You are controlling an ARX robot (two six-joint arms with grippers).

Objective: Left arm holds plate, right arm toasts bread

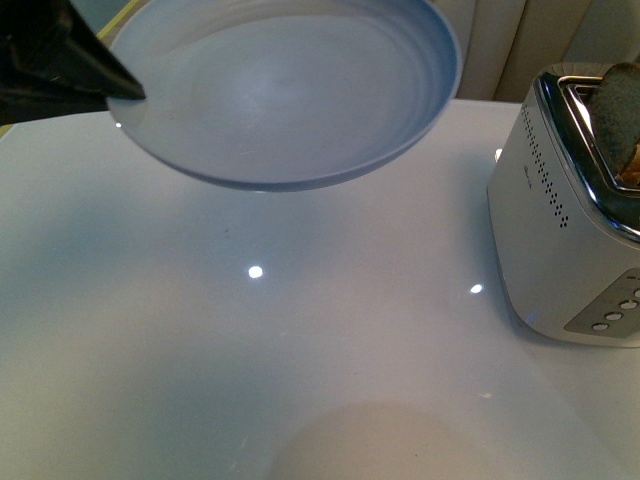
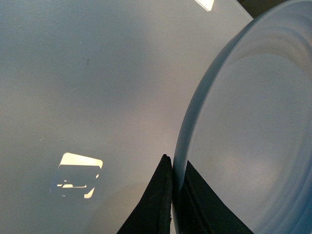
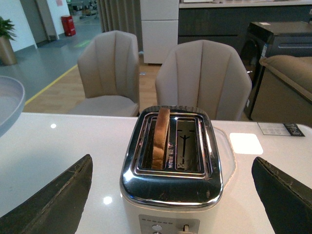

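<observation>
My left gripper is shut on the rim of the pale blue-grey plate and holds it in the air above the white table, empty. In the left wrist view the gripper pinches the plate's rim between its black jaws. The bread slice stands upright in one slot of the silver toaster, its top sticking out; it also shows in the front view in the toaster at the right. My right gripper is open, its fingers wide apart on either side of the toaster, holding nothing.
The toaster's second slot is empty. Its buttons and lever face the right wrist camera. Two beige chairs stand beyond the table's far edge. A white reflection of a light lies on the table beside the toaster.
</observation>
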